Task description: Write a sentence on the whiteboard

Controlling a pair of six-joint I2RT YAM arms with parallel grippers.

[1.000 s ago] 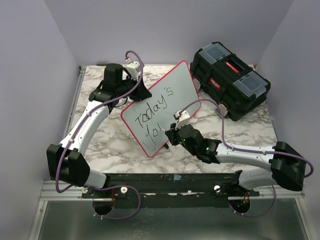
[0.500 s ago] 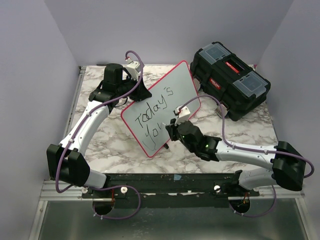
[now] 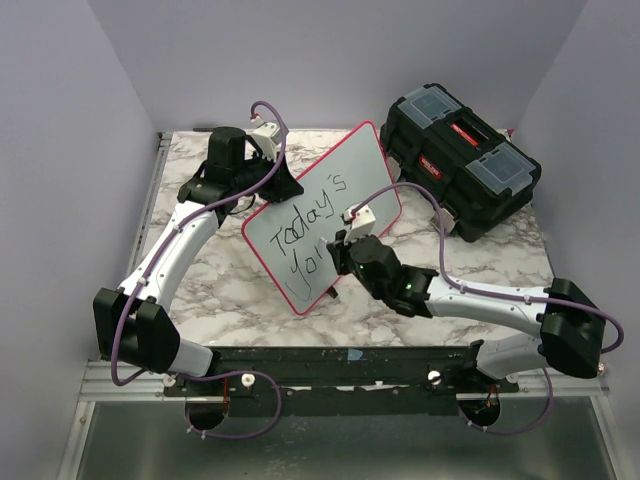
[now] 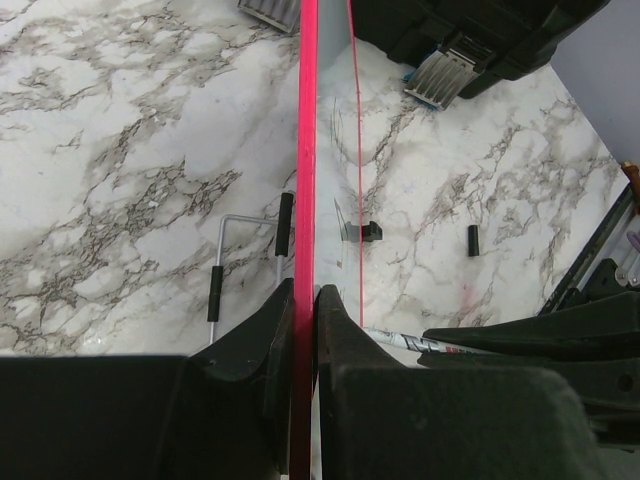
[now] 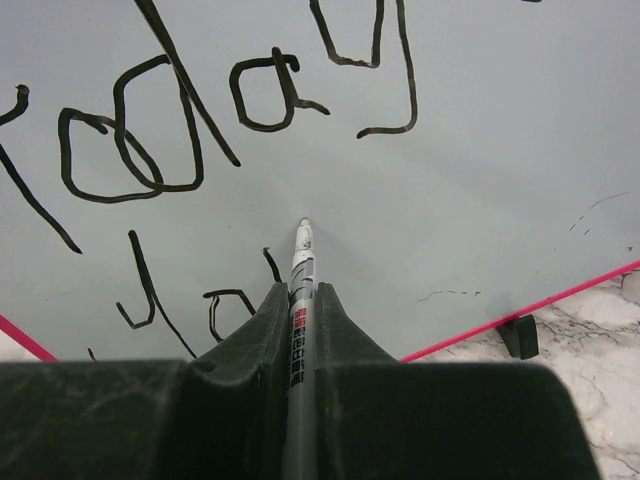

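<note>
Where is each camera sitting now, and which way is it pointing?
Top external: above and behind the robot, looking down on the table; the whole left arm and right arm show, plus the whiteboard and toolbox.
Left wrist: on the left wrist, looking along the left fingers, shut on the whiteboard's red rim, seen edge-on.
Right wrist: on the right wrist, looking along the marker at the board's face; the right fingers clamp the marker.
Shared: top external and right wrist both show the sentence; all show the whiteboard.
</note>
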